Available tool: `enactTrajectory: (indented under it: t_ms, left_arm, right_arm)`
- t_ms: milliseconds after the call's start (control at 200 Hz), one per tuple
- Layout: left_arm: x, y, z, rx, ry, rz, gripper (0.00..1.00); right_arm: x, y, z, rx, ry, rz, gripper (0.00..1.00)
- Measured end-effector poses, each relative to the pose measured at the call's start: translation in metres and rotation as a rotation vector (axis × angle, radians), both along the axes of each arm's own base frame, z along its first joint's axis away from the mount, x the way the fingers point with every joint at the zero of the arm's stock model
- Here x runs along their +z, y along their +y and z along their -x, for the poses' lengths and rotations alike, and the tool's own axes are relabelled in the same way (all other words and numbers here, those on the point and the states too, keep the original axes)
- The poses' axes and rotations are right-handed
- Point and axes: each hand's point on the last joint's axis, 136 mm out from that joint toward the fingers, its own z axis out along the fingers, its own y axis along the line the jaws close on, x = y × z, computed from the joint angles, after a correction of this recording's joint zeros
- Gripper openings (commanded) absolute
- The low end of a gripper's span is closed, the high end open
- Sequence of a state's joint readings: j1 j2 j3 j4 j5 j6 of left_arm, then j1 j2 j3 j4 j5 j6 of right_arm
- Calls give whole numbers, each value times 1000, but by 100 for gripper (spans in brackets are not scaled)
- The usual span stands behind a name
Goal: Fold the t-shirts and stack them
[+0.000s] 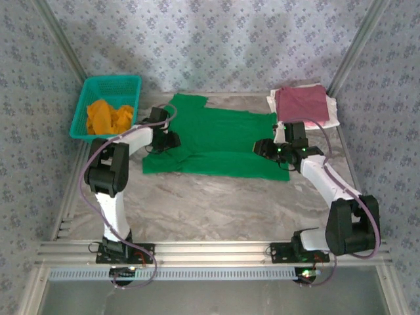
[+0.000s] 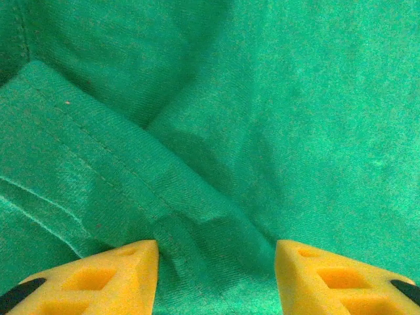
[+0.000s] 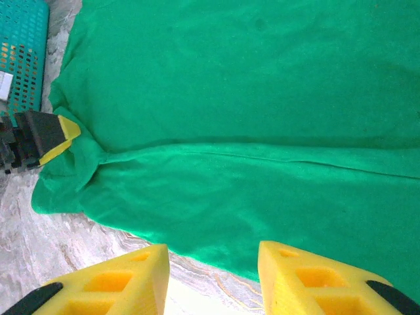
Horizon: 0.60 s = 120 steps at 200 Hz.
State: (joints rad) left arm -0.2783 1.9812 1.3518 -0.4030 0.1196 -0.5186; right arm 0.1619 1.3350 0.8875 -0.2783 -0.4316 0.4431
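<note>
The jaws of the left gripper [image 2: 216,266] and right gripper [image 3: 212,262] are seen apart over the green t-shirt [image 1: 223,141], spread on the tabletop [image 1: 216,210]. If only one layer is pinched, the fold could be dragged crooked.

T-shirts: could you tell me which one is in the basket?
The orange t-shirt, crumpled in the teal basket; the green t-shirt is spread out, the maroon t-shirt folded.

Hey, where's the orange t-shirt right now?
In the top external view, the orange t-shirt lies crumpled inside the teal mesh basket at the far left, beside the spread green t-shirt.
</note>
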Motion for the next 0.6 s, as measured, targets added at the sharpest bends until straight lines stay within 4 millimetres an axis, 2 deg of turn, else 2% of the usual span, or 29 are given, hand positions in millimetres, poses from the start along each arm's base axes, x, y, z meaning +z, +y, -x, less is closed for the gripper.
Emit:
enactTrajectory:
  t_ms: [60, 140, 240, 340, 600]
  left_arm:
    - [0, 0, 0, 3, -3, -7, 44]
    - [2, 0, -1, 12, -14, -11, 45]
    - [5, 5, 9, 38, -27, -33, 50]
    - [11, 13, 18, 68, -38, -54, 49]
    - [9, 12, 11, 81, -45, -65, 50]
  right_arm:
    - [1, 0, 0, 0, -3, 0, 43]
    - [1, 0, 0, 0, -4, 0, 43]
    - [2, 0, 0, 2, -8, 2, 43]
    - [2, 0, 0, 2, -10, 2, 43]
    - [4, 0, -1, 1, -17, 1, 44]
